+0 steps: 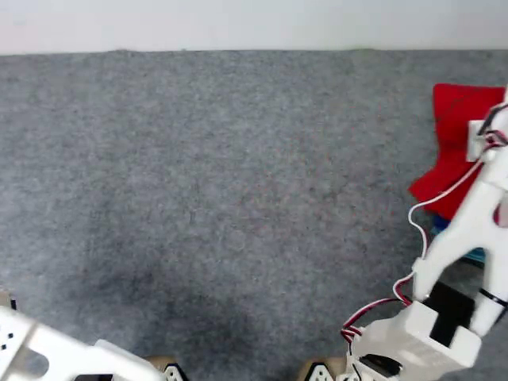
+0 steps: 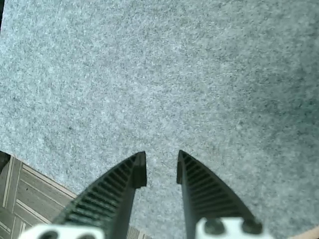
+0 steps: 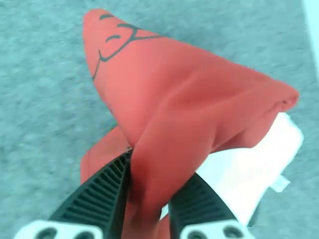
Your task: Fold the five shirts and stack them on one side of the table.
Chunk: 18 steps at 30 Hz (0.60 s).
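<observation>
red shirt (image 3: 189, 99), bunched fold between right jaws

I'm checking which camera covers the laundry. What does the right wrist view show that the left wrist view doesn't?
Right wrist view's own: a red fabric shirt with black line markings, pinched in the shut right pincer, with a white folded cloth beneath it. Left wrist view's own: the open left pincer, holding nothing, and a strip of wooden plank floor past the table edge. Shared: the grey felt table cover.
</observation>
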{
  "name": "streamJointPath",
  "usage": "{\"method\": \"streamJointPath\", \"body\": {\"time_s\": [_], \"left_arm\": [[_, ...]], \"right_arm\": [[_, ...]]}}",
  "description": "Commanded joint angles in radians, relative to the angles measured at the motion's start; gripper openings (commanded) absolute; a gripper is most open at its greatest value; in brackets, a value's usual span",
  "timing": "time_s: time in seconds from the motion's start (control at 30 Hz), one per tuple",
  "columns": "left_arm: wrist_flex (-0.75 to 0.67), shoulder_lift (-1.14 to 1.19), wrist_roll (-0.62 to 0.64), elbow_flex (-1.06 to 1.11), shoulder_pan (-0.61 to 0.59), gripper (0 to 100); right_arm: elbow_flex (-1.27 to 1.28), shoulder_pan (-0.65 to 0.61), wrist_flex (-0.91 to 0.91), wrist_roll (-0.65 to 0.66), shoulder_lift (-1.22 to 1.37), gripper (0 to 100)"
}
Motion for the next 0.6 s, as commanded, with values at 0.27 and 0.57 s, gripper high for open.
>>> {"method": "streamJointPath", "body": {"time_s": [0.27,0.57], "left_arm": [[-0.012,-0.02,-0.009,-0.044,-0.002,11],[-0.012,-0.02,-0.009,-0.042,0.002,11]], "right_arm": [[-0.023,0.171,-0.193,0.16,0.173,1.9],[-0.083,0.196,-0.211,0.083,0.202,39.2]]}}
